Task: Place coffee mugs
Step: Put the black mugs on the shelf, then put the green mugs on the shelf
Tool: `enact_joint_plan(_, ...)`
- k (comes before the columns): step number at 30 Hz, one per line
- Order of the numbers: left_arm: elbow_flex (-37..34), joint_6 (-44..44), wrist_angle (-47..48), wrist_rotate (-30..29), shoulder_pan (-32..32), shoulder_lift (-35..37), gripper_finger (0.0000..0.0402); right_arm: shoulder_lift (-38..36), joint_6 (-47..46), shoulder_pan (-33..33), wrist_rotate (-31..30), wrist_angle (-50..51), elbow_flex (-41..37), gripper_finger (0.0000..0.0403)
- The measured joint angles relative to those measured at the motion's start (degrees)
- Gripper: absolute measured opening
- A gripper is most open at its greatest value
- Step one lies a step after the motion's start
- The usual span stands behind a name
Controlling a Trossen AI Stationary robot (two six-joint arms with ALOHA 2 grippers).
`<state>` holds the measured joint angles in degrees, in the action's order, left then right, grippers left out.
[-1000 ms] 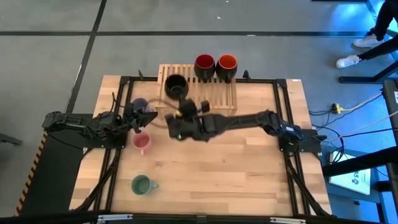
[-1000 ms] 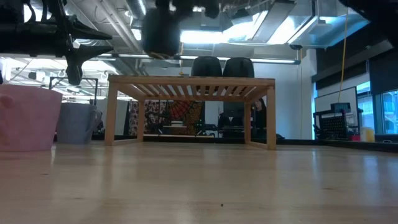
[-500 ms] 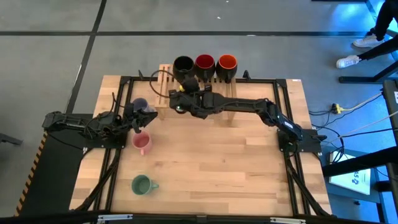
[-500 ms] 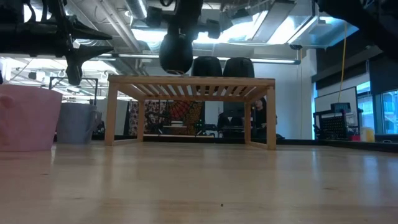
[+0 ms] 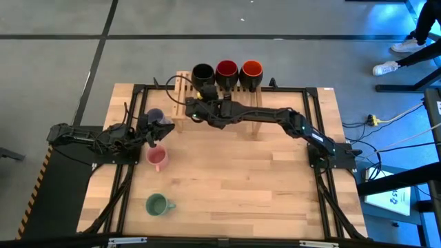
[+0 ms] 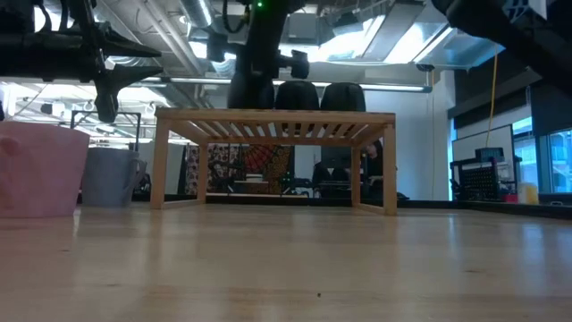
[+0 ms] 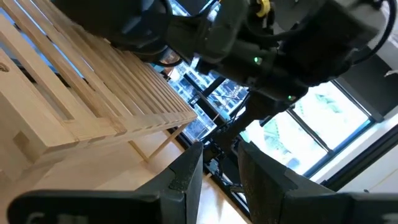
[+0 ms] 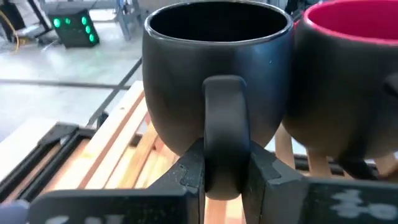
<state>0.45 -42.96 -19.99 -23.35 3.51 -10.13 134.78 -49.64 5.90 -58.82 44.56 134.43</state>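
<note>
Handle pinched between its fingers, the right gripper (image 8: 221,177) holds the black mug (image 5: 202,73) on the far edge of the wooden rack (image 5: 251,103), touching the red-lined mug (image 5: 227,71) to its right; the left gripper (image 5: 153,136), slightly parted, waits near the pink mug (image 5: 157,158).

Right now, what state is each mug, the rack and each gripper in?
Black mug: upright on rack, handle gripped.
Red-lined mug: upright on rack.
Orange-lined mug: upright on rack.
Lavender mug: on table.
Pink mug: on table.
Green mug: on table.
Rack: standing.
Right gripper: shut on handle.
Left gripper: open.
</note>
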Motion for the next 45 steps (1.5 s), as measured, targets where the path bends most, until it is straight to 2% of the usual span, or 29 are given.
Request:
enact_joint_plan(16, -0.02, -0.02, -0.09, 0.02, 0.0, 0.0, 0.0097, 0.29, 0.59, 1.39, 1.86, -0.4, 0.02, 0.005)
enact_joint_plan(27, 0.0, 0.0, -0.07, 0.02, 0.0, 0.0, 0.0097, 0.27, 0.85, 1.7, 1.7, -1.42, 0.09, 0.01)
enact_joint_plan(38, 0.0, -0.02, -0.09, 0.02, 0.0, 0.0, 0.0097, -0.69, 0.83, -0.61, 2.08, 0.0, 0.09, 0.0201)
enact_joint_plan(43, 0.0, -0.02, -0.1, 0.02, 0.0, 0.0, 0.0097, -4.53, 0.87, -4.1, -0.51, 4.14, 0.1, 0.0211)
enact_joint_plan(45, 0.0, -0.04, -0.21, 0.02, -0.01, 0.0, 0.0097, -6.29, 1.37, -5.61, 1.04, 5.79, 0.13, 0.0209)
